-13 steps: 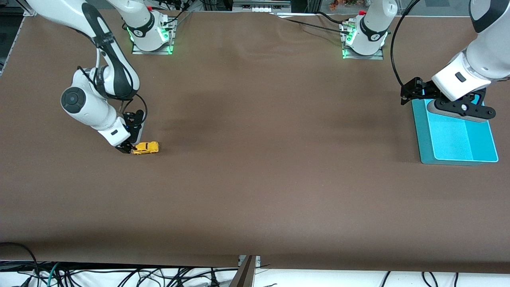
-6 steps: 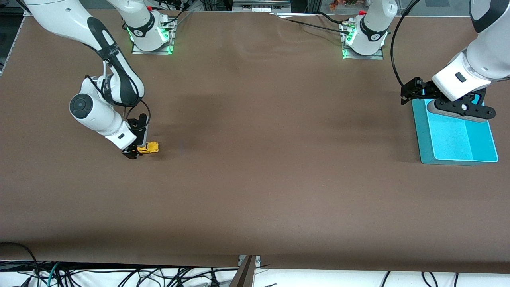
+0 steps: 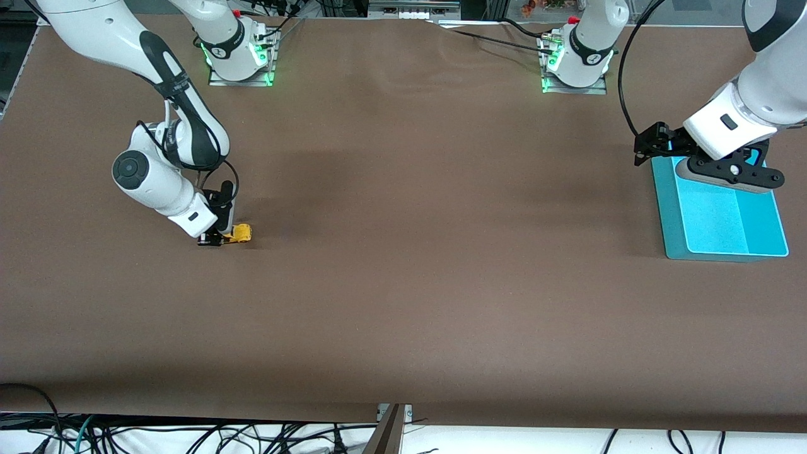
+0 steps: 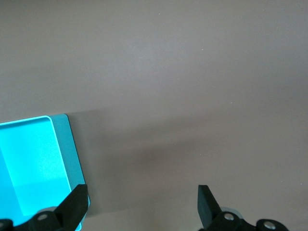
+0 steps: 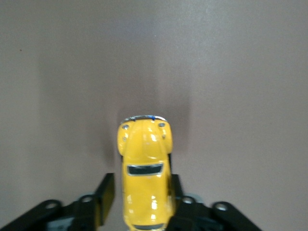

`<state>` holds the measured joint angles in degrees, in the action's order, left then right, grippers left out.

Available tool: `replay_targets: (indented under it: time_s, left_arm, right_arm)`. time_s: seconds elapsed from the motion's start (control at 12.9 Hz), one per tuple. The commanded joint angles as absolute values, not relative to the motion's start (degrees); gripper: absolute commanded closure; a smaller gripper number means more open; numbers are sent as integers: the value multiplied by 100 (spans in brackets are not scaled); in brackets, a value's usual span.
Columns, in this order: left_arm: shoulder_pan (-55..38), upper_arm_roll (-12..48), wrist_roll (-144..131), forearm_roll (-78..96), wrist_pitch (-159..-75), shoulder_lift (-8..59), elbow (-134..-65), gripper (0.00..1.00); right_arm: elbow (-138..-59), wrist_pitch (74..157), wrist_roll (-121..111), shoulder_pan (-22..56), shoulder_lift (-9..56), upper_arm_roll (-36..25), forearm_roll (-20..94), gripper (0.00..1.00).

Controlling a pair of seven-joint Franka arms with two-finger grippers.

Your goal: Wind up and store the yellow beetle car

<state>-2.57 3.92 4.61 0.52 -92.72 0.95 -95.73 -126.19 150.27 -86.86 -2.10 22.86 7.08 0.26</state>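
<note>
The yellow beetle car (image 3: pixel 241 233) stands on the brown table at the right arm's end. In the right wrist view the car (image 5: pixel 144 154) lies lengthwise between the fingers. My right gripper (image 3: pixel 216 239) is down at the table and straddles the car's rear half. One finger sits against the car's side and a narrow gap shows at the other finger (image 5: pixel 107 192), so the gripper (image 5: pixel 140 185) is open. My left gripper (image 3: pixel 647 149) waits open and empty above the table beside the teal bin (image 3: pixel 666 214); its own view shows only table between its fingers (image 4: pixel 143 195).
The teal bin (image 4: pixel 68 149) has a single open compartment and stands at the left arm's end of the table. Both arm bases stand along the table edge farthest from the front camera. Cables hang below the table's near edge.
My right gripper has slid from just beside the car's rear to around it, covering more of the car. The car has stayed in place. The left arm has not moved.
</note>
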Motion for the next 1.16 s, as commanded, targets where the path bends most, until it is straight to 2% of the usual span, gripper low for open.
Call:
replay_targets:
  time_s: [0.0,0.08,0.54,1.08]
  left_arm:
    - [-281,396,360,35,-9149,141,-9431,0]
    - [-281,396,360,35,-9149,141,-9431,0]
    - [-281,396,360,35,-9149,141,-9431,0]
    - [-281,396,360,35,-9149,141,-9422,0]
  right_arm:
    - [-12551,15056,-8859,-343,2338,852,88,75]
    - [-12551,15038,-8868,-343,2320,853,88,80]
    - [-12542,15029,-9140,-430,2364,879,88,80]
    - [-12481,15196,-9860,-1046,2724,888,88,80]
